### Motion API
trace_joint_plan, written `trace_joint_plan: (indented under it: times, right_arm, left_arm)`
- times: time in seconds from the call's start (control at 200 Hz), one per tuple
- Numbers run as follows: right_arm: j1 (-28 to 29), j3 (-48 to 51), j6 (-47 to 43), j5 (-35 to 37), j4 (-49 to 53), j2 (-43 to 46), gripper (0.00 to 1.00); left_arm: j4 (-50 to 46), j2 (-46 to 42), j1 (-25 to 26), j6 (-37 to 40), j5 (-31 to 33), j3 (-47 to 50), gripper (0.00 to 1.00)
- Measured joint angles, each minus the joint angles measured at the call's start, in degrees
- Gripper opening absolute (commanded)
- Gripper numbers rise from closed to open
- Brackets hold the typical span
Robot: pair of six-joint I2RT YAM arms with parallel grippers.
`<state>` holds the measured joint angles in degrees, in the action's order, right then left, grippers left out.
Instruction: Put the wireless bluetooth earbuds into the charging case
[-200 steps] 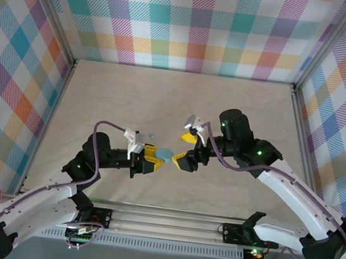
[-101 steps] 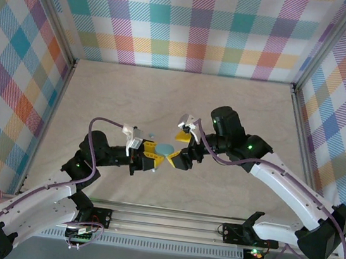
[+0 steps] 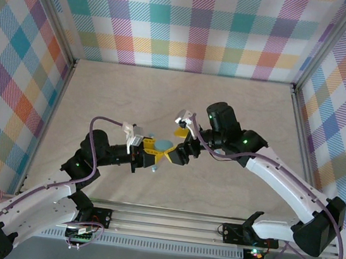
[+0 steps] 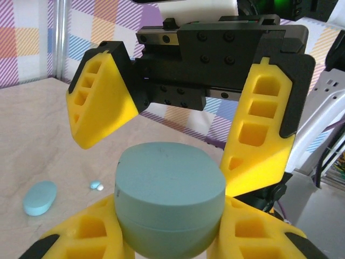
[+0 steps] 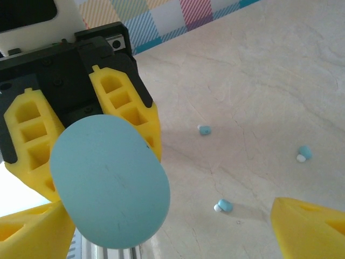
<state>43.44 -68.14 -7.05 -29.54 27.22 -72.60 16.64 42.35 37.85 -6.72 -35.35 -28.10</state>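
Observation:
My left gripper (image 3: 158,147) is shut on a light blue-green pebble-shaped charging case (image 3: 163,144), lid closed, held above the table. In the left wrist view the case (image 4: 170,197) sits between my yellow fingers (image 4: 75,240). My right gripper (image 3: 175,144) faces it, open, one finger on each side of the case and neither touching. In the right wrist view the case (image 5: 108,189) is close in front of the open right gripper (image 5: 172,226). Three tiny blue earbuds lie on the table: one (image 5: 204,130), one (image 5: 303,154), one (image 5: 222,205).
A second light blue case (image 4: 40,197) lies flat on the table beside another earbud (image 4: 96,185). The pale wooden tabletop (image 3: 164,96) is walled by checked panels, with a metal rail (image 3: 167,221) along the near edge.
The right gripper has moved left and opened a little wider, until its fingers stand either side of the case. The left gripper has shifted slightly up and forward with the case.

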Motion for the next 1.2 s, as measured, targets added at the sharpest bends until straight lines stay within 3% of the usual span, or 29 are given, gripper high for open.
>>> trace_joint_plan:
  times: [0.29,0.615,1.2]
  right_arm:
    - [-2.3,0.0,3.5,-1.4,0.0,-0.3,0.93]
    - [-4.5,-1.6,5.6,1.3,-1.7,-3.4,0.94]
    - [-4.5,-1.3,7.0,1.7,-1.3,-2.9,0.95]
  left_arm:
    - [-0.7,-0.6,0.0,0.5,1.9,0.3,0.0]
    - [-1.6,-1.1,0.4,1.6,-0.5,1.3,0.0]
    - [-9.2,1.4,0.4,1.0,9.6,1.2,0.0]
